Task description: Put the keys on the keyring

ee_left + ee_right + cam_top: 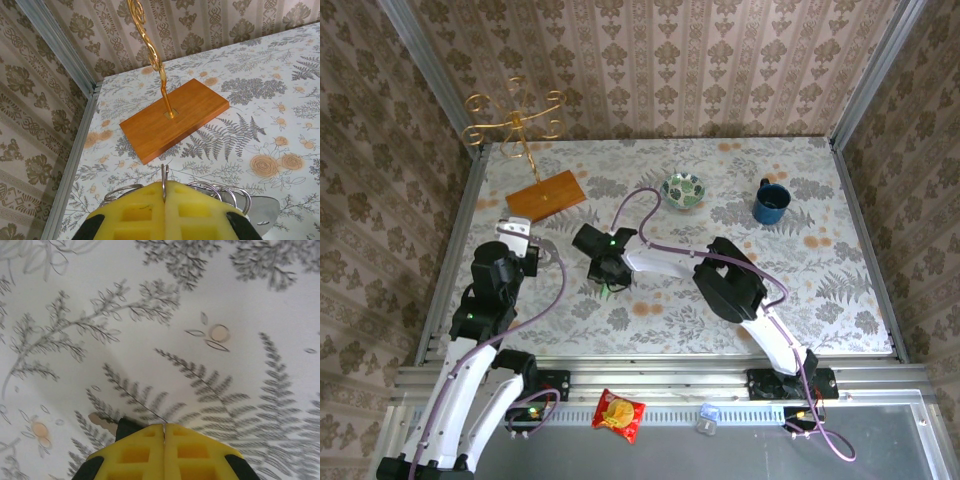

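Left jaws are clenched on what looks like the keyring (231, 192), over the desk's (820, 300) left side. Right jaws are shut mid-desk, with a black key (126, 427) touching their left side.

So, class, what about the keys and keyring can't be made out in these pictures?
Left wrist view: the keyring is half hidden by the left gripper and cut by the bottom edge.
Right wrist view: a dark piece tucks behind the right gripper; key or not, unclear.
Top view: a green speck under that gripper is too small to identify.
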Controlling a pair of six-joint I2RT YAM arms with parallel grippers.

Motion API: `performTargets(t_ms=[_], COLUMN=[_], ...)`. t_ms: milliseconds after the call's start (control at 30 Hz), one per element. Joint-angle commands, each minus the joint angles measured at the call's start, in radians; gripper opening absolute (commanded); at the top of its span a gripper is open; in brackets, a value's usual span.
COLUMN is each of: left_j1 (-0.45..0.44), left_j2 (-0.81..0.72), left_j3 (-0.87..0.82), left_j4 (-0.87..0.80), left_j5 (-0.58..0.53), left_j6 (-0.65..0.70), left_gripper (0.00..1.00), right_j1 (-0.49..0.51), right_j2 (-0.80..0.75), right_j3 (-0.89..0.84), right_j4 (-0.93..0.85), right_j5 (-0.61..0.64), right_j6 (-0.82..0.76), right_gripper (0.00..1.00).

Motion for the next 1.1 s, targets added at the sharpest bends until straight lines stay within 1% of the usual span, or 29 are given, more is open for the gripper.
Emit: performTargets(t_ms=[0,100,200,267,400,500,600,733,833,967,1067], left_j1=[0.004,0.003,-0.002,-0.011,-0.050,-0.105,-0.172,-0.251,-0.276,-0.300,-0.314], left_j2=[-0.013,-0.013,-0.009,-0.004,0.029,0.069,0.114,0.160,0.184,0.203,0.212], left_j3=[0.014,0.023,0.025,0.026,0.030,0.039,0.053,0.074,0.091,0.095,0.095], left_j4=[0.041,0.038,0.050,0.068,0.096,0.109,0.109,0.101,0.084,0.081,0.083], left_j5=[0.027,0.078,0.168,0.247,0.405,0.497,0.548,0.587,0.606,0.631,0.631], left_j6=[-0.003,0.014,0.031,0.042,0.077,0.119,0.185,0.258,0.294,0.321,0.334], left_gripper=[0.00,0.00,0.00,0.00,0.00,0.00,0.00,0.00,0.00,0.00,0.00], right_j1=[-0.005,-0.033,-0.074,-0.105,-0.150,-0.186,-0.222,-0.273,-0.305,-0.336,-0.348], right_j2=[-0.121,-0.223,-0.345,-0.425,-0.536,-0.589,-0.603,-0.590,-0.572,-0.544,-0.520], right_j3=[-0.098,-0.230,-0.387,-0.496,-0.639,-0.709,-0.740,-0.761,-0.763,-0.746,-0.729], right_j4=[0.033,0.107,0.196,0.228,0.227,0.215,0.178,0.165,0.155,0.140,0.113], right_j5=[-0.011,-0.064,-0.149,-0.195,-0.230,-0.267,-0.297,-0.347,-0.342,-0.304,-0.286], right_j6=[-0.104,-0.216,-0.369,-0.453,-0.596,-0.690,-0.792,-0.851,-0.870,-0.884,-0.891], right_gripper=[0.00,0.00,0.00,0.00,0.00,0.00,0.00,0.00,0.00,0.00,0.03])
